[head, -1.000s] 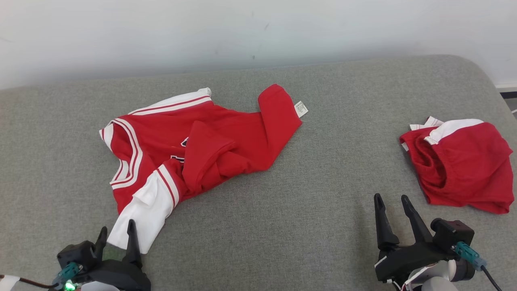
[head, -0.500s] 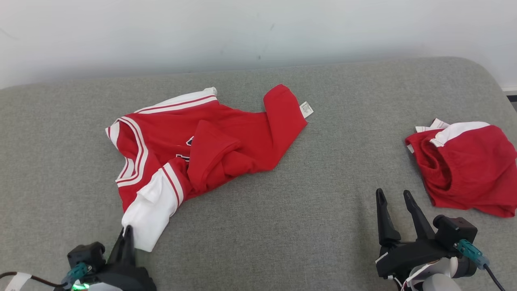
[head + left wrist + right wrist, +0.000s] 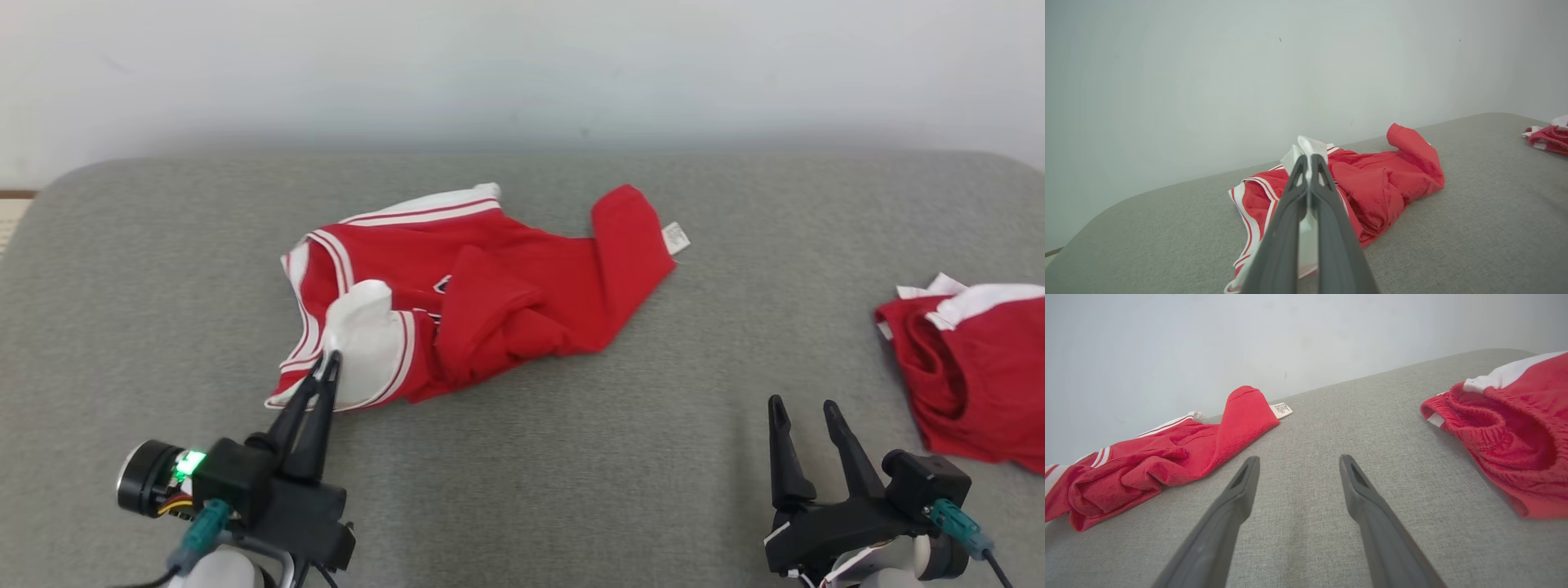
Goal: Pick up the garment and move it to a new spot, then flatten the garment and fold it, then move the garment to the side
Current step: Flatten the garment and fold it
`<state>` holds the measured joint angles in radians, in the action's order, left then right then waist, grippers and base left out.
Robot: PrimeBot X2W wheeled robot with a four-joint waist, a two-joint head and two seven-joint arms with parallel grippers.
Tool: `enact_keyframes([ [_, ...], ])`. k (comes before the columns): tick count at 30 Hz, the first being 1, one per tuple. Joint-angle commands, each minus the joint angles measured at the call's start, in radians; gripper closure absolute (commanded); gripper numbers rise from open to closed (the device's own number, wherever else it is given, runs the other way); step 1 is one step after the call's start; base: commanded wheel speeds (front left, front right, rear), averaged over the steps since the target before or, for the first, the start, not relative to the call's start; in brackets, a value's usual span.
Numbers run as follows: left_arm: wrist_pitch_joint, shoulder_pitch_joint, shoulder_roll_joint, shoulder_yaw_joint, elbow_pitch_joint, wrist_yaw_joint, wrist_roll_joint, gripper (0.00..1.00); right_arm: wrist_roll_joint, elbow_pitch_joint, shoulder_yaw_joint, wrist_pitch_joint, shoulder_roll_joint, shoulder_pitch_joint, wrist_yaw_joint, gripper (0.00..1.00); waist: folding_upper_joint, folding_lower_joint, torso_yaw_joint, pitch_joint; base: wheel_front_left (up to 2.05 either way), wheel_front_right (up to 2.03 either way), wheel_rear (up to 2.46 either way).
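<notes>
One red-and-white jersey [image 3: 506, 302] lies crumpled left of centre on the grey padded surface [image 3: 571, 457]. The left gripper [image 3: 331, 359] has its jaws clenched on the jersey's near white sleeve [image 3: 363, 327]. One pair of red shorts [image 3: 971, 367] lies at the right. Just left of them, the right gripper [image 3: 804, 404] holds its jaws released and empty.

The garment [image 3: 522, 278] is a red jersey with white trim and thin stripes at neck and sleeves. It lies crumpled, left of centre, on the grey padded surface [image 3: 571, 465]. Its body is bunched into folds, and one red corner is flipped over towards the wall, showing a small white label [image 3: 676, 237]. The near white sleeve [image 3: 363, 327] stands up, pinched in the left hand [image 3: 331, 361].
</notes>
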<state>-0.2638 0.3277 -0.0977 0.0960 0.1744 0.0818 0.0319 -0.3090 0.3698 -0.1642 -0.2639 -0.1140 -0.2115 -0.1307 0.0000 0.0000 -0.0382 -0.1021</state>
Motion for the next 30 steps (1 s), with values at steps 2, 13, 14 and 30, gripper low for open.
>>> enact_keyframes([
  [2, -0.001, -0.043, -0.033, 0.044, -0.053, 0.012, 0.02, 1.0, -0.01, 0.004, -0.002, 0.0, 0.006, 0.016, 0.0, 0.0, 0.0, 0.0, 0.052, 0.022, 0.0, 0.0, 0.0],
  [13, -0.001, -0.194, -0.117, 0.184, 0.17, 0.006, -0.007, 0.0, -0.015, 0.03, -0.016, 0.0, 0.006, 0.016, 0.0, 0.0, 0.0, 0.0, 0.117, 0.033, 0.0, 0.0, 0.0],
  [14, -0.001, -0.201, -0.111, 0.188, 0.185, 0.003, -0.011, 0.0, -0.015, 0.029, -0.017, 0.0, 0.003, 0.012, 0.0, 0.0, 0.0, 0.0, 0.12, 0.031, 0.0, 0.0, 0.0],
  [30, -0.001, -0.129, 0.004, 0.236, 0.119, -0.03, -0.038, 0.0, -0.037, 0.106, -0.094, 0.0, -0.054, -0.2, 0.0, 0.0, 0.0, 0.0, 0.286, -0.082, 0.0, 0.0, 0.0],
])
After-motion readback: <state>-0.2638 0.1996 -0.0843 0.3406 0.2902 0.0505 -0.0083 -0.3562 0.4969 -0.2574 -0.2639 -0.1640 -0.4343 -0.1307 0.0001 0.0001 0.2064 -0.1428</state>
